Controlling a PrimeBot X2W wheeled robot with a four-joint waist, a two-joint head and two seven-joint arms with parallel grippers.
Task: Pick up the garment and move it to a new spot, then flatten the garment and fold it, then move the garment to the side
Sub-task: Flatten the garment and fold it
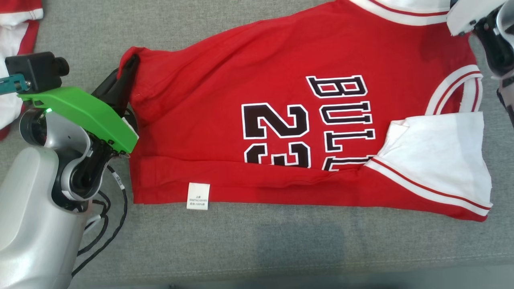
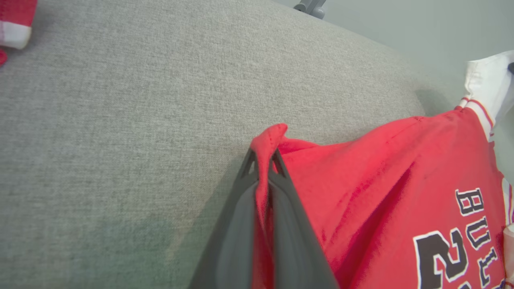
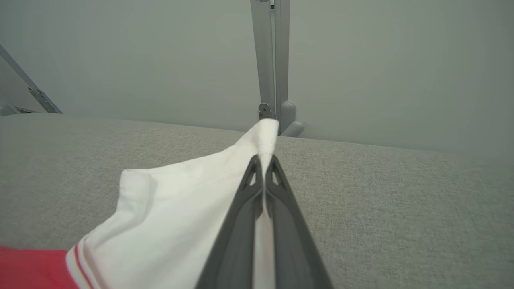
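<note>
Garment: A red jersey point(image 1: 225, 88) with black, white-edged "BULLS" and "23" lettering is spread across the middle of the head view. It is laid on the grey fabric-covered bench point(image 1: 257, 249), with the lettering turned sideways.
Fold: A strip along the jersey's lower edge is folded up over the lower part of the lettering. A white care label point(image 1: 198, 196) is exposed on this strip at lower centre.
Sleeve: A white sleeve point(image 1: 437, 160) with red-striped trim is laid over the jersey at the lower right of the head view.
Left end effector point(image 2: 263, 154): It is clenched on the jersey's red corner at the garment's upper left. In the left wrist view the cloth is pinched between the two dark fingers, and a small tuft is seen past the tips.
Right end effector point(image 3: 264, 159): It is clenched on a white edge of the jersey. In the right wrist view the white cloth is drawn up from the bench to the tips.
Left wrist: A green bracket point(image 1: 80, 112) is seen at the left of the head view, with black cables point(image 1: 108, 216) below it.
Second garment: Red and white cloth point(image 1: 16, 24) is seen in the upper left corner of the head view, apart from the jersey.
Background: A grey metal post point(image 3: 271, 60) is seen at top centre of the right wrist view, behind the bench's far edge.
</note>
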